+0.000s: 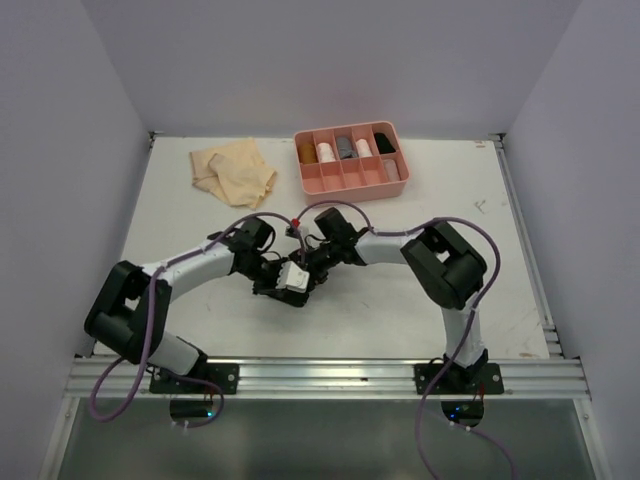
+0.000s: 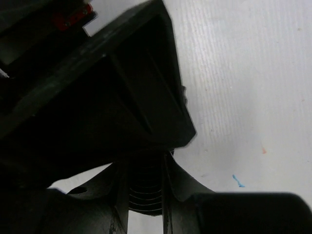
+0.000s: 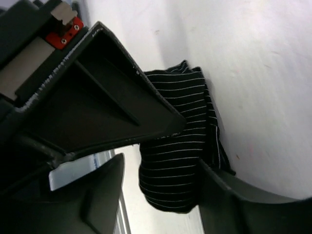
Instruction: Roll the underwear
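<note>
At 12 o'clock on the white table (image 1: pixel 380 310), a stiff pink plastic tray (image 1: pixel 345 188) split into small boxes. In its far row, from 9 o'clock to 3 o'clock: a brown roll (image 1: pixel 308 153), a pale pink roll (image 1: pixel 326 153), a grey roll (image 1: pixel 345 148), a pink-and-cream roll (image 1: pixel 363 148), then a black thing (image 1: pixel 384 141), too small to name. In the near row, at the 3 o'clock end, a small pale grey piece (image 1: pixel 391 171).

At 11 o'clock, well apart from the arms, soft pale tan cloth underwear (image 1: pixel 235 172), lying flat and wrinkled.

In the middle of the table, left gripper (image 1: pixel 278 278) and right gripper (image 3: pixel 192 146) tip to tip. Between the right gripper's fingers, soft black cloth underwear with thin white stripes (image 3: pixel 178 161), bunched up on the table. Fingers apart, but hard to say whether pinching the cloth or just beside it. Left gripper mostly dark in its own camera; nearly closed.
</note>
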Robot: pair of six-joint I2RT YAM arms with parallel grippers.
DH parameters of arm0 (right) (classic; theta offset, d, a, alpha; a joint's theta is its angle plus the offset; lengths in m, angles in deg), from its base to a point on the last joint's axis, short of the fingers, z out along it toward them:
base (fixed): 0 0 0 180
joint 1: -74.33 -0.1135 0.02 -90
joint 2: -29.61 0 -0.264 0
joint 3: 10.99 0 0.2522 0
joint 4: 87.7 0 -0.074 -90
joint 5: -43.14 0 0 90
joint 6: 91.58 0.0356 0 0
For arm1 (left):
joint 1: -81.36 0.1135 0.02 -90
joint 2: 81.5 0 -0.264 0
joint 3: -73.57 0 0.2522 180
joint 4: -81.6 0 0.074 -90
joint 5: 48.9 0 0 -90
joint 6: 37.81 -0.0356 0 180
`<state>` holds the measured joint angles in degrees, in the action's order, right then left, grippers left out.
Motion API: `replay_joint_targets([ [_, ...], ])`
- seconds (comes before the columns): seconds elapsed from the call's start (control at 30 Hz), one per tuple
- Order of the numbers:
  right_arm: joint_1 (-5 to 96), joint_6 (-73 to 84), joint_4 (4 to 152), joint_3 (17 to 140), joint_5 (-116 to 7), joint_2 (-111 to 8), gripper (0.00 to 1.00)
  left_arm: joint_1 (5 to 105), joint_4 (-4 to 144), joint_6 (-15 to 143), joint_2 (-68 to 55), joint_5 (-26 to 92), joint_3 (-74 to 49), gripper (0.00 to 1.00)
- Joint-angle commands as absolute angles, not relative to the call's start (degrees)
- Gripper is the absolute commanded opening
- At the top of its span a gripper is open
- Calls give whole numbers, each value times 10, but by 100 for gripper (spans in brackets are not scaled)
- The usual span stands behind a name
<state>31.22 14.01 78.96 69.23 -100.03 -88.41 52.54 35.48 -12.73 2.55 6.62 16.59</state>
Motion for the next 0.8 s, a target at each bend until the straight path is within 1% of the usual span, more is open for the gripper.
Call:
replay_joint_targets([
  [0.0, 319, 119, 731, 658, -875, -829, 66, 516, 294, -135, 131, 128, 176, 2],
  [0.03, 328, 121, 735, 647, -860, -805, 67, 516, 275, -136, 144, 128, 167, 1],
  [0.07, 333, 123, 734, 626, -845, -783, 72, 516, 265, -136, 161, 124, 162, 0],
  [0.1, 338, 125, 732, 618, -833, -734, 77, 516, 258, -133, 168, 123, 150, 0],
  [0.17, 356, 120, 706, 605, -790, -687, 77, 517, 235, -133, 183, 120, 135, 0],
  [0.2, 361, 113, 700, 600, -774, -628, 77, 517, 225, -130, 203, 117, 125, 0],
  [0.27, 372, 102, 677, 584, -722, -568, 75, 517, 185, -130, 231, 117, 85, 0],
  [0.33, 372, 75, 644, 575, -692, -493, 71, 519, 137, -131, 278, 110, 34, 0],
  [0.37, 371, 64, 627, 574, -674, -475, 70, 520, 124, -130, 312, 109, 16, 0],
  [0.4, 366, 57, 611, 573, -663, -458, 67, 522, 114, -124, 329, 107, -19, 0],
  [0.43, 344, 48, 578, 574, -649, -428, 66, 524, 90, -123, 347, 105, -40, 0],
  [0.5, 304, 26, 555, 574, -587, -411, 65, 526, 67, -113, 395, 96, -99, 0],
  [0.53, 256, 21, 538, 580, -558, -407, 65, 530, 46, -110, 410, 92, -119, 0],
  [0.63, 171, 10, 527, 599, -473, -426, 64, 531, 17, -97, 450, 78, -176, 0],
  [0.7, 122, -11, 532, 611, -421, -463, 66, 531, 8, -89, 466, 73, -201, 0],
  [0.73, 109, -11, 539, 624, -409, -479, 67, 531, 3, -89, 471, 73, -204, 0],
  [0.77, 99, -45, 543, 631, -402, -508, 69, 531, 4, -85, 473, 76, -206, 0],
])
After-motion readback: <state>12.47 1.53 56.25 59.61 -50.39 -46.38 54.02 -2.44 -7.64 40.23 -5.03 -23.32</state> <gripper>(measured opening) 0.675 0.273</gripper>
